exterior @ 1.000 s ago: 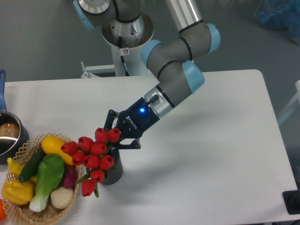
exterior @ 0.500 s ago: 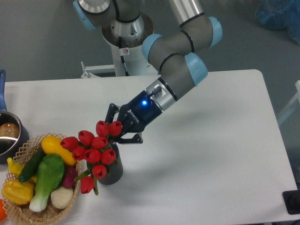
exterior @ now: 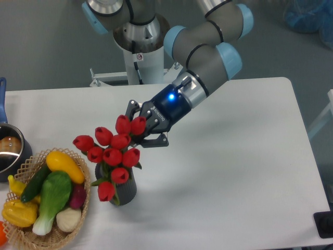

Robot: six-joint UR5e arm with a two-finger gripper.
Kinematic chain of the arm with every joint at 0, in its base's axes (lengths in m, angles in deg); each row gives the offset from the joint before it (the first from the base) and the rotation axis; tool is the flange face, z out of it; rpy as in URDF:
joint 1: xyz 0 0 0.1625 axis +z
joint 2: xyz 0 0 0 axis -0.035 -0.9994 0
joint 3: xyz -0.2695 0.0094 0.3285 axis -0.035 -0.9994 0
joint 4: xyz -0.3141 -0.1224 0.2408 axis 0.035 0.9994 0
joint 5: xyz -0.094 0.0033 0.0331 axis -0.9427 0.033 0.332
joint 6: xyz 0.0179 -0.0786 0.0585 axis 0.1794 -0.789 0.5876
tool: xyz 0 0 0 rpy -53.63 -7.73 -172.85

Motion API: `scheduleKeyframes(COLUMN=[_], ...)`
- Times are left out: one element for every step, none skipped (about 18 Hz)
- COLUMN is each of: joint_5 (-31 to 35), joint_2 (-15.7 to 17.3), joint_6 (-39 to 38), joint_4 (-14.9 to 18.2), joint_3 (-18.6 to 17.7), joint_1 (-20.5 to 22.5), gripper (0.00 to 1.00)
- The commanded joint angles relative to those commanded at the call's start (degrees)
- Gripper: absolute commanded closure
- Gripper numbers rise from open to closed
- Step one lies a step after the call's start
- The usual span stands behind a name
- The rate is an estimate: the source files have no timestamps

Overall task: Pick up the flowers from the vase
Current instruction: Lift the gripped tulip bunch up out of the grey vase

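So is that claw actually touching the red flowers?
Touching: the camera view shows the gripper closed around the flowers at the bunch's top, above the vase.

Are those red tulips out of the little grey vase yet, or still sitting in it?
Still partly in. The flowers sit directly over the vase, their lowest buds and leaves covering its mouth. The gripper meets the bunch's top.
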Motion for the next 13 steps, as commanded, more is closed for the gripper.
scheduleKeyframes(joint_5=[-0.3,-0.5,-0.6,-1.1,-1.8,-2.5,-3.1,-3.2,-3.2,-3.3,-3.8,-4.4,-4.8], joint_2=[0.0,0.0,0.1,0.3,0.3,0.3,0.3,0.2,0.3,0.3,0.4,0.4,0.7], joint_6=[-0.1,-0.1,-0.1,-0.1,-0.1,-0.1,-0.1,-0.1,-0.1,-0.2,-0.2,-0.2,-0.2], joint_4=[0.0,0.0,0.0,0.0,0.1,0.1,0.1,0.1,0.1,0.1,0.1,0.1,0.1], joint_3=[0.1,0.1,0.2,0.4,0.6,0.8,1.1,1.2,1.4,1.4,1.5,1.7,1.8], joint_1=[0.1,0.1,0.3,0.5,0.7,0.9,1.0,1.1,1.1,1.4,1.4,1.8,2.2], gripper=[1.00,1.00,1.00,1.00,1.00,1.00,1.00,1.00,1.00,1.00,1.00,1.00,1.00])
